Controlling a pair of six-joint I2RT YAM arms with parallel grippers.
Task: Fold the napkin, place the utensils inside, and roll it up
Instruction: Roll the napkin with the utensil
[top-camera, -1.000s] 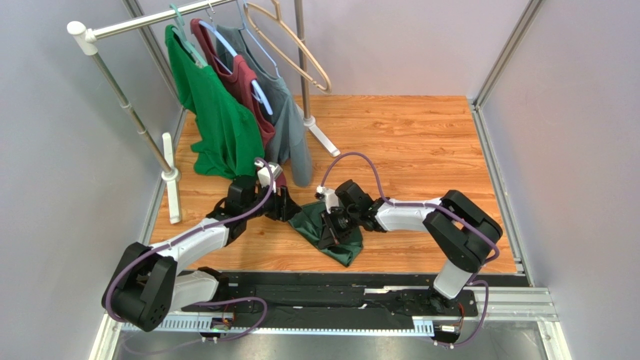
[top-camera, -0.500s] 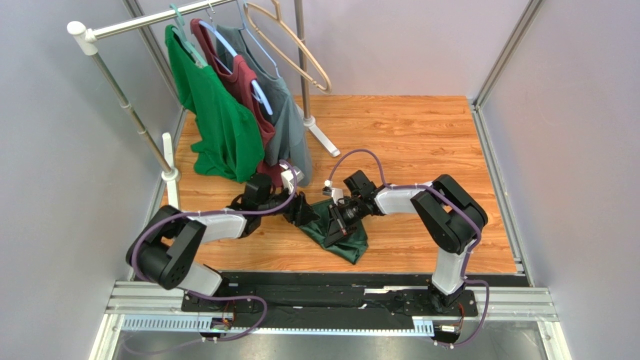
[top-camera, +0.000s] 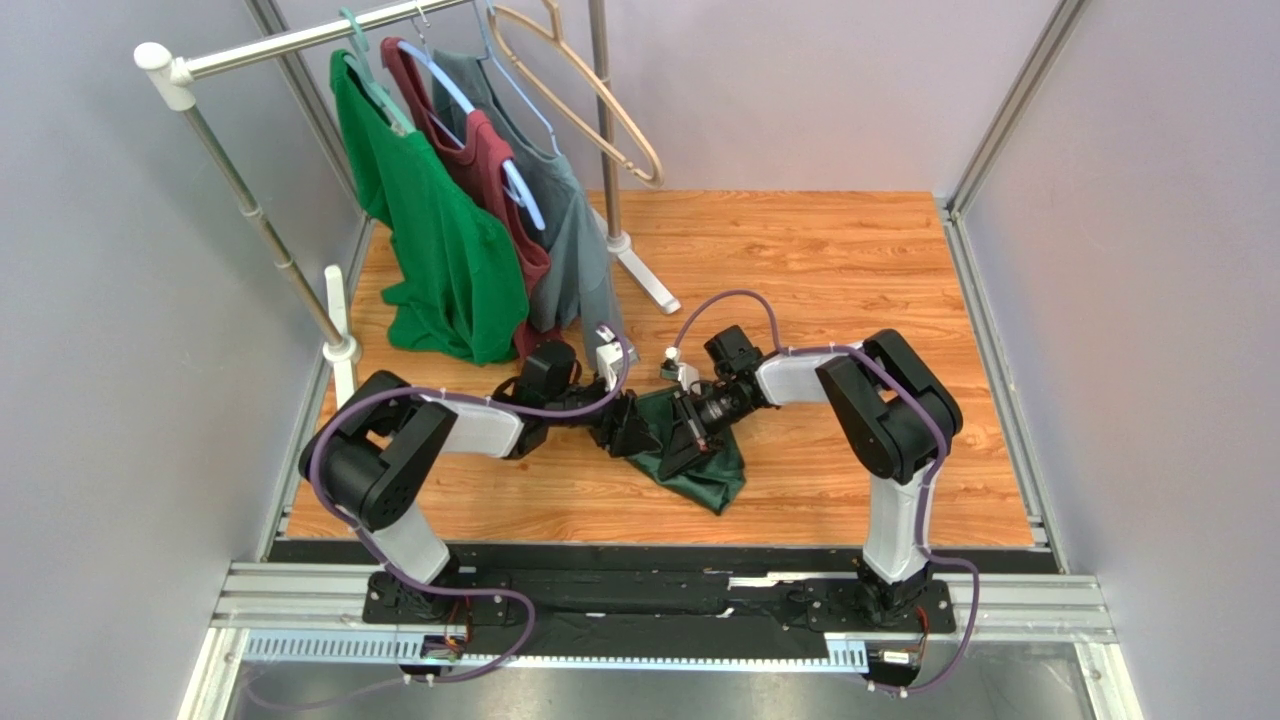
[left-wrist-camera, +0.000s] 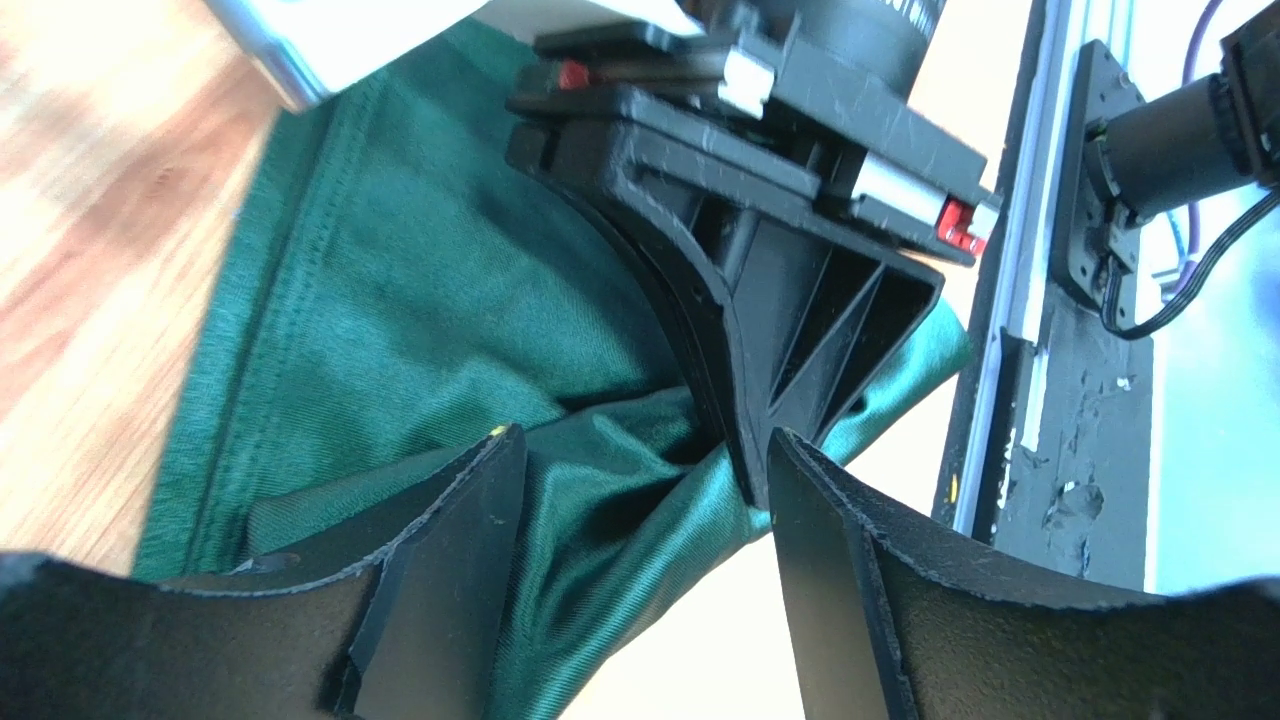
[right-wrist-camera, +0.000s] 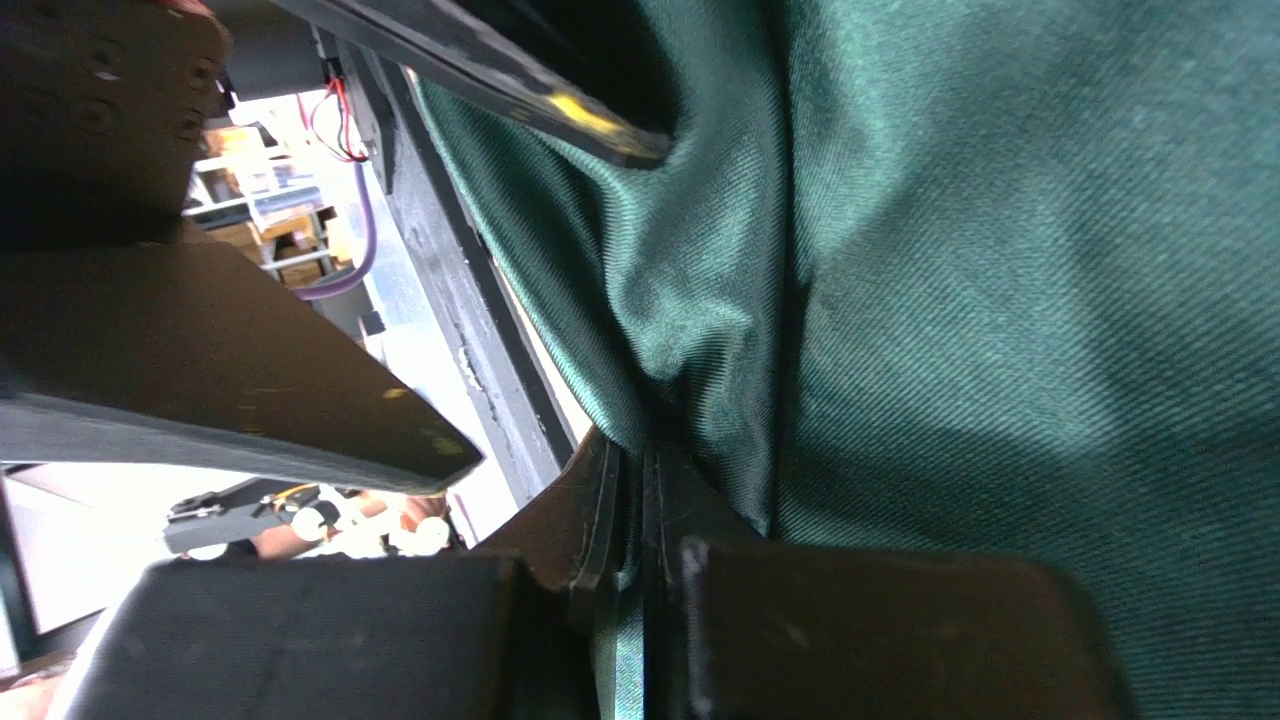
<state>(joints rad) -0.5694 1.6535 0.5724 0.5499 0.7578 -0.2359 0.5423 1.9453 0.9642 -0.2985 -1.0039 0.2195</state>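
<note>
Napkin (top-camera: 709, 477) bunched on worktop (top-camera: 842, 270), just on the near side of the clothes rack (top-camera: 268, 233). Both tools at its rack-side end. Right tool (right-wrist-camera: 631, 480) pinched tight on a napkin fold. Left tool (left-wrist-camera: 639, 510) jaws wide apart, fold between them, gripping nothing.

Behind the left gripper (top-camera: 628, 431) stands a metal clothes rack (top-camera: 245, 195) hung with a bright green shirt (top-camera: 428, 225), a maroon shirt (top-camera: 484, 158), a grey-green shirt (top-camera: 579, 270) and an empty wooden hanger (top-camera: 646, 165). Wood-grain flooring (top-camera: 857, 270) runs beyond and right of the right gripper (top-camera: 688, 438), to plain grey walls (top-camera: 1142, 180).
</note>
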